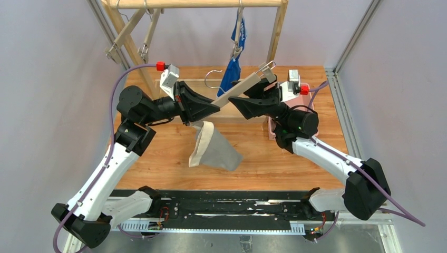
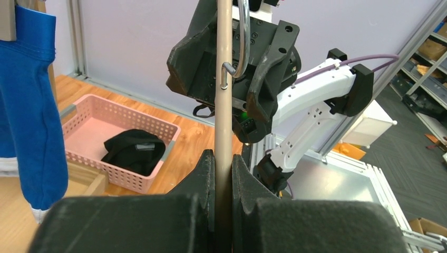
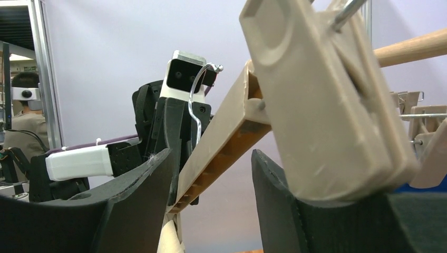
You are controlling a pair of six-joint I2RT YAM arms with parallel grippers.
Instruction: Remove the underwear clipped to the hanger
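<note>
My left gripper (image 1: 215, 108) is shut on the bar of a beige clip hanger (image 1: 242, 87), held slanted above the table; the bar runs up between its jaws (image 2: 223, 158). The grey underwear (image 1: 216, 150), grey with a cream side, hangs from the hanger's lower left end. My right gripper (image 1: 234, 103) is open, with the hanger bar (image 3: 226, 137) between its fingers and the far clip (image 3: 327, 105) beside the right finger. The blue underwear (image 1: 234, 52) hangs clipped on the rack. The black underwear (image 2: 132, 150) lies in the pink basket (image 2: 87, 113).
A wooden rack rail (image 1: 195, 3) crosses the back, with two empty clip hangers (image 1: 126, 37) at its left. The pink basket (image 1: 271, 132) sits right of centre, mostly hidden by my right arm. A light wooden base board (image 1: 240, 118) lies under the rack.
</note>
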